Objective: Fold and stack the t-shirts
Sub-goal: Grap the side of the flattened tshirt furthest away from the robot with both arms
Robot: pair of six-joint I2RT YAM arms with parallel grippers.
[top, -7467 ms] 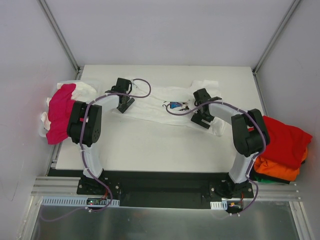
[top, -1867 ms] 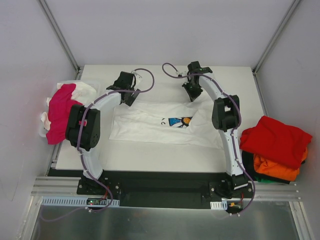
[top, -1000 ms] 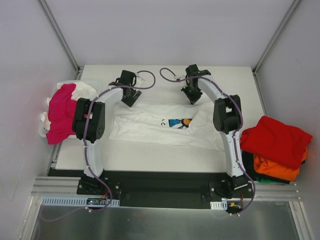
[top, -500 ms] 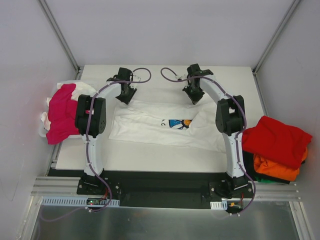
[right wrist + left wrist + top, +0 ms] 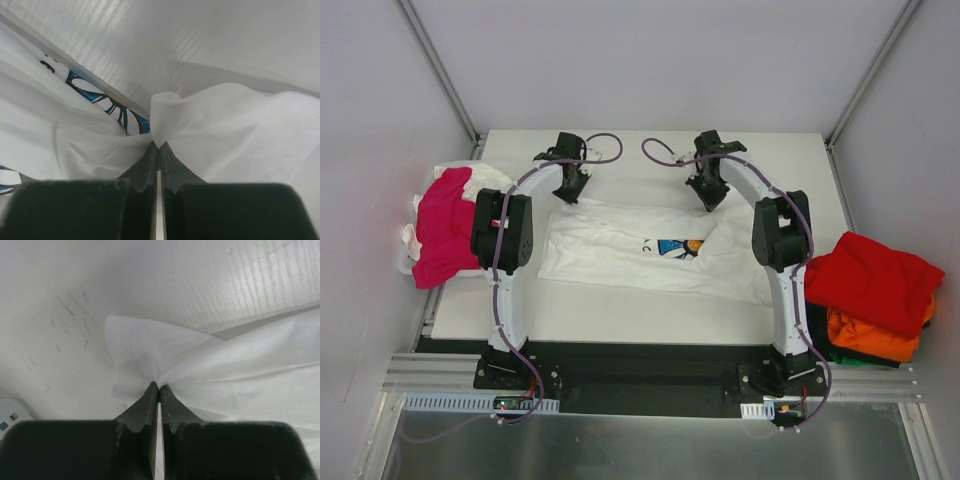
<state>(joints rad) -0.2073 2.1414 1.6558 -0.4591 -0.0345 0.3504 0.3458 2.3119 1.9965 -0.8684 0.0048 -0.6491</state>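
A white t-shirt (image 5: 650,250) with a blue print (image 5: 678,244) lies spread across the middle of the table. My left gripper (image 5: 570,192) is shut on its far left edge; in the left wrist view the fingertips (image 5: 159,386) pinch a bunched fold of white cloth (image 5: 150,350). My right gripper (image 5: 708,198) is shut on the far right edge, and the right wrist view shows its tips (image 5: 158,145) pinching white cloth (image 5: 210,120) beside the blue print (image 5: 107,105). A magenta-pink t-shirt (image 5: 438,225) lies over white ones (image 5: 490,178) at the left. Red (image 5: 875,280) and orange (image 5: 875,335) t-shirts are piled at the right.
The pink and white pile hangs over the table's left edge (image 5: 432,310). The red and orange pile sits off the table's right edge, over something dark green (image 5: 840,350). Grey walls and metal frame posts (image 5: 440,70) enclose the table. Bare tabletop (image 5: 640,310) lies in front of the white shirt.
The left gripper moved a little toward the far left edge of the white shirt and shut on it. The right gripper moved and shut on the shirt's far right edge.
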